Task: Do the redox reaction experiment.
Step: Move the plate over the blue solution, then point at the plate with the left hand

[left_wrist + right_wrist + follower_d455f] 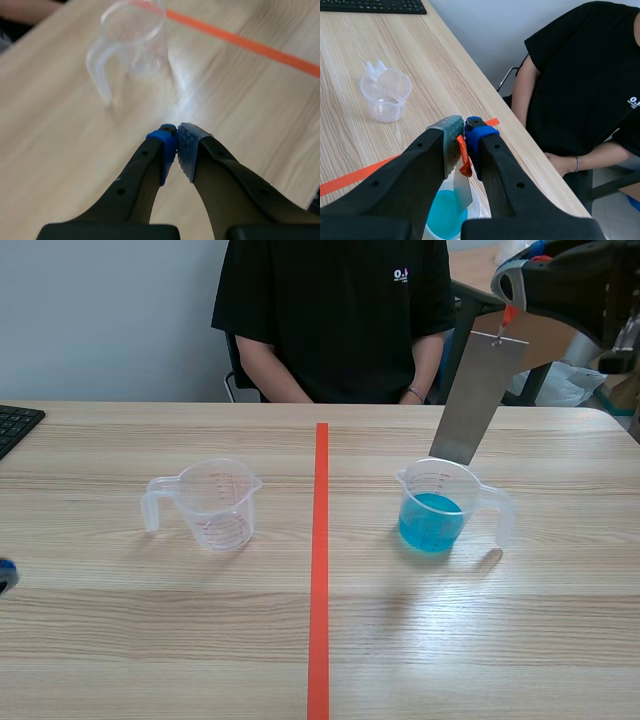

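Ok, light wood worktop (pixel 150 640): keyboard (pixel 15 425) far left, left claw (pixel 177 136) closed on nothing near the empty cup (pixel 215 502). Tape line (pixel 320 570) down the middle. Right claw (pixel 464 129) clamps the red piece holding the metal strip (pixel 478 400), hanging over the blue-liquid cup (pixel 440 512). Person (pixel 335 320) seated across, grey wall (pixel 100 320) behind.

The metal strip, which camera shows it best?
The scene view: the whole metal strip shows, hanging tilted from the right gripper, lower end at the rim of the blue-liquid cup. The right wrist view shows only a short part under the gripper; the left wrist view shows none.
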Robot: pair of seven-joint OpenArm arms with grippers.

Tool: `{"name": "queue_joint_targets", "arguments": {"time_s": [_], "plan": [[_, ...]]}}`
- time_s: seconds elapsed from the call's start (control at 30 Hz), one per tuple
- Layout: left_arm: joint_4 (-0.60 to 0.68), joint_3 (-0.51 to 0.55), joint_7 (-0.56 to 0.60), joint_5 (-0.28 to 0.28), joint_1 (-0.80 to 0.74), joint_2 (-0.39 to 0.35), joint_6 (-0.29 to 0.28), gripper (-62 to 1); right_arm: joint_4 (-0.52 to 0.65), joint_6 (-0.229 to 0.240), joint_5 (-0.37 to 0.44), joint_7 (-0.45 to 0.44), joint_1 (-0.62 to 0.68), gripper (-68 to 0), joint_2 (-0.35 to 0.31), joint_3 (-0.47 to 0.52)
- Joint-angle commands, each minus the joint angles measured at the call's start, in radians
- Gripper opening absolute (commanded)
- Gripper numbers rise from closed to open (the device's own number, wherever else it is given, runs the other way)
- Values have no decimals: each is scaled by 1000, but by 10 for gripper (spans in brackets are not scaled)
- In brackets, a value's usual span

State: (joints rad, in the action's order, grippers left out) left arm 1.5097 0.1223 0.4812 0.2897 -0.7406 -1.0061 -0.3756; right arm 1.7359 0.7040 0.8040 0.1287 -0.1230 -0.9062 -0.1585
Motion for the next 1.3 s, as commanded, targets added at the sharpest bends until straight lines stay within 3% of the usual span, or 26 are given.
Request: {"name": "queue_joint_targets", "arguments": {"time_s": [0.0,0.27,0.5,0.77,1.27], "plan": [[34,-43,-10,4,55,5,-6,-560,6,-3,12,-16,-16,-660,-13,9],[126,-386,-198,1,418,17,11,-560,6,-3,12,-16,-16,-660,-13,9],[126,-647,-336,-26,699,135,66,-560,6,-3,12,-16,-16,-660,-13,9],[66,-769,-446,-101,865,332,127,-560,6,-3,12,-16,-16,-660,-13,9],[-278,-972,-460,-127,1170,613,157,-560,6,-3,12,-16,-16,-660,-13,9]]}}
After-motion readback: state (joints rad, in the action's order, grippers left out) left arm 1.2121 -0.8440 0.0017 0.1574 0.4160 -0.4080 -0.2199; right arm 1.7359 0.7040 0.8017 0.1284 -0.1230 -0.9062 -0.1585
